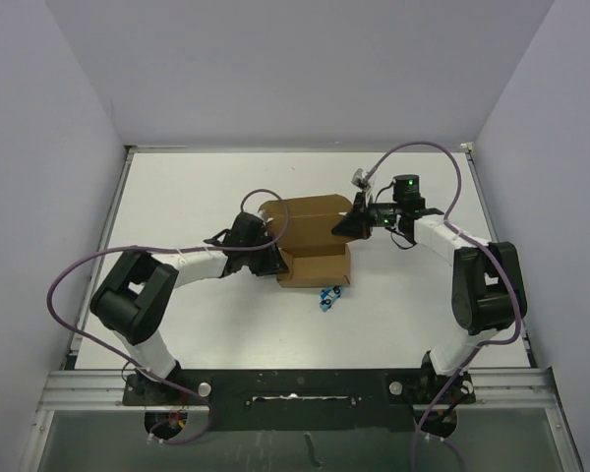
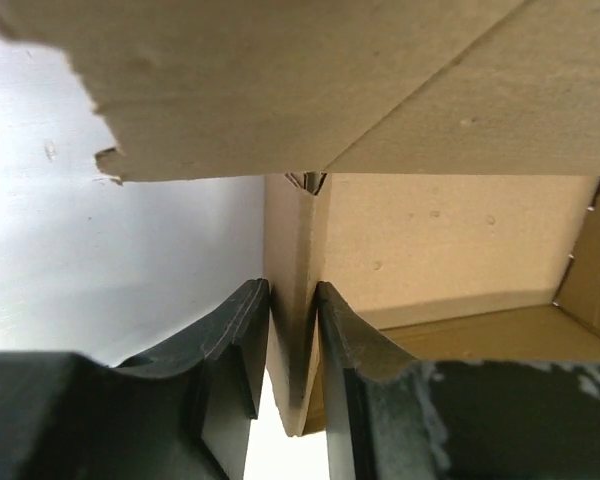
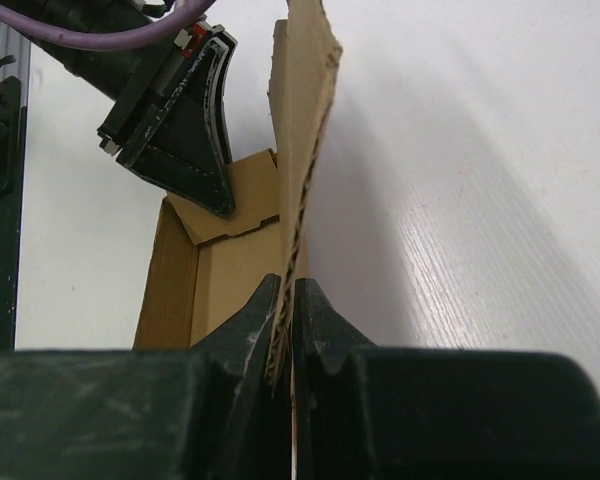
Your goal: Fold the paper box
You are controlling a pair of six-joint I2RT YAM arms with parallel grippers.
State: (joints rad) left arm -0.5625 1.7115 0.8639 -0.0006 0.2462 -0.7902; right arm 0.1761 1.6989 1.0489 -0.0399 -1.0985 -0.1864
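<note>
- Mid-counter, between the two arms, sits the paper box (image 1: 313,258): plain brown cardboard, partly formed, with no print on any face that shows.
- From the overhead view, one broad panel lies toward the far side and a lower section faces the arm bases.
- The white counter (image 1: 177,202) carries the box, and grey walls close it in on three sides.
- The left arm (image 1: 138,295) reaches in from the left to the box's left side.
- The left fingers (image 2: 242,340) are closing on a thin upright cardboard wall, one finger on each side of it.
- Beyond that wall the left wrist view shows the box's inner floor and corner, with a flap with a ragged edge hanging across the top of the view.
- The right arm (image 1: 482,285) reaches in from the right to the box's far right corner.
- The right fingers (image 3: 248,330) are pressed tight on a flap that stands on edge, its corrugated edge rising straight up between them.
- Past that flap, the right wrist view shows the open trough of the box, with the other arm's dark fingers at its far end and a purple cable (image 3: 90,38) above them.
- A small blue object (image 1: 326,299) lies on the counter just beside the box's near edge, apart from both arms.
- A green light (image 1: 409,183) glows on the right wrist.
</note>
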